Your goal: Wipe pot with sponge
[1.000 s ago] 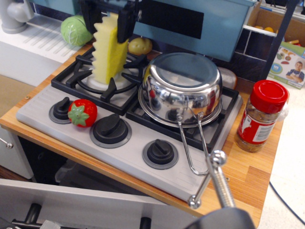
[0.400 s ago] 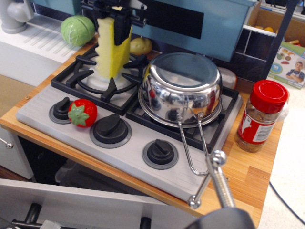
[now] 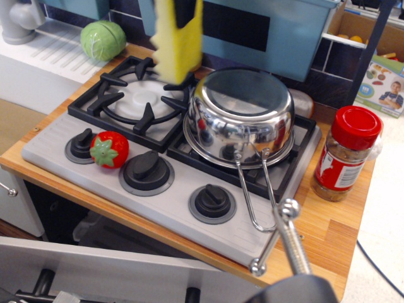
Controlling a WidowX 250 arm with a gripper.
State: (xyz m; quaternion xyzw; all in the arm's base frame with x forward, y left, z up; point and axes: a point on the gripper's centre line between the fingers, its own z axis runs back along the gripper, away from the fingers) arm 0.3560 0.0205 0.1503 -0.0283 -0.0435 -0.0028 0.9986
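observation.image: I carry the sponge [image 3: 177, 39] in the air toward the pot [image 3: 242, 117].

The sponge hangs upright and blurred above the stove [image 3: 95, 144], up and left of the pot on the right burner, not touching it. My gripper [image 3: 184, 9] shows only as a dark blur; I cannot tell my jaws' state. Next, I judge, I lower the sponge onto the pot.

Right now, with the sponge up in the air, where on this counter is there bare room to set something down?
Free: the left burner grate, between the cabbage and the pot; the wood strip in front of the spice jar. Crowded: the knob panel, with the strawberry, and the right burner under the pot and its handle. The sponge hangs above.
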